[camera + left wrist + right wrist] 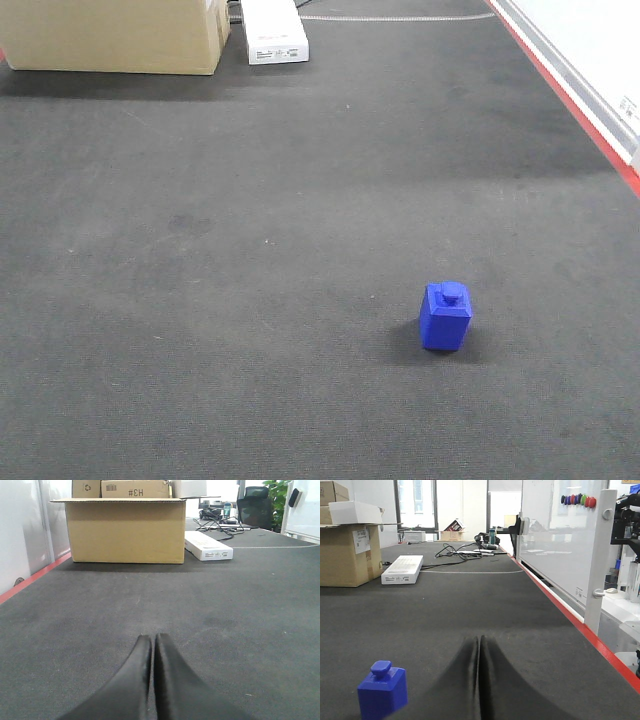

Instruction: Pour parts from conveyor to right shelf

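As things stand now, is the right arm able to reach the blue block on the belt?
Probably yes. The blue block stands alone on the conveyor belt, near the shut right gripper, to its left, with only bare belt between them. The gripper must open first.

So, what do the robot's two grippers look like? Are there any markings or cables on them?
The left gripper shows only two matte black fingers. They are smooth, broad at the base and curve to narrow rounded tips. The right gripper has the same black tapered fingers. No markings or cables are visible on either one, and the arms themselves are out of view.
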### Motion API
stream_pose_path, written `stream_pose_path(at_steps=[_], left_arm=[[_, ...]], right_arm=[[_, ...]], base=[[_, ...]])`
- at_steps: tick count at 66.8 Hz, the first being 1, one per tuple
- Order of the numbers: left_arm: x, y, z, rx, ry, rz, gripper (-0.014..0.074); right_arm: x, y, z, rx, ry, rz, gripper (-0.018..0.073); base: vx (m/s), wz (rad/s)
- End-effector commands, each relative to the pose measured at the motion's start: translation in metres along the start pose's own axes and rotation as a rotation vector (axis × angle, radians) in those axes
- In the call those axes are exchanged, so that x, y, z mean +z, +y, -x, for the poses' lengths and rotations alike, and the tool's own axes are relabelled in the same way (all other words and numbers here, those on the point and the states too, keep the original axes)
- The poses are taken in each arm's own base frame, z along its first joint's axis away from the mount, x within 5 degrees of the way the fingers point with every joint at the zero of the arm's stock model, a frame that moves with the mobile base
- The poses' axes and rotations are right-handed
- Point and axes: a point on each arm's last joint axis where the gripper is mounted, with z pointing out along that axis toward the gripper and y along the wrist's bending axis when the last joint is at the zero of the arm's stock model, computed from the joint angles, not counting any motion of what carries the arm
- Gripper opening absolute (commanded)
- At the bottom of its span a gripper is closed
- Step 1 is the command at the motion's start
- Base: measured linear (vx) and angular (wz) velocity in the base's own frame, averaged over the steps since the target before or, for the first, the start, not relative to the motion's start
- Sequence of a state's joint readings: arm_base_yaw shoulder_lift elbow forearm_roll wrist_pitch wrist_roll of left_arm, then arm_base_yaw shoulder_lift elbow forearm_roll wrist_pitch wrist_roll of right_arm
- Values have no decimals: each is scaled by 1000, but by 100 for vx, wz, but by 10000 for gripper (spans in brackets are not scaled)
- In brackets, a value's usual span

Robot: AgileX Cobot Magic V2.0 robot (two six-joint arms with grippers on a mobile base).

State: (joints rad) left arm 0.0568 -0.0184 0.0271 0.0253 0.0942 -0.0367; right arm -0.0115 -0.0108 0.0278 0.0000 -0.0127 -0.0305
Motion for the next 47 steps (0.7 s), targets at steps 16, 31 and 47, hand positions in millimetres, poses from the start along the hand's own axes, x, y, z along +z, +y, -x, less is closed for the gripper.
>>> stream_pose_path(at_steps=[16, 31, 47], left_arm=[[-2, 0, 13, -14, -97, -5, -6], [-2, 0, 13, -14, -97, -5, -6], [-2, -1, 13, -14, -97, -14, -6]], right_arm=[[-1, 0, 5, -19, -78, -4, -9], [-1, 0, 5, -19, -78, -4, -9], [-1, 0, 5, -19, -78, -4, -9]], base=[[0, 0], [0, 0], [0, 0]])
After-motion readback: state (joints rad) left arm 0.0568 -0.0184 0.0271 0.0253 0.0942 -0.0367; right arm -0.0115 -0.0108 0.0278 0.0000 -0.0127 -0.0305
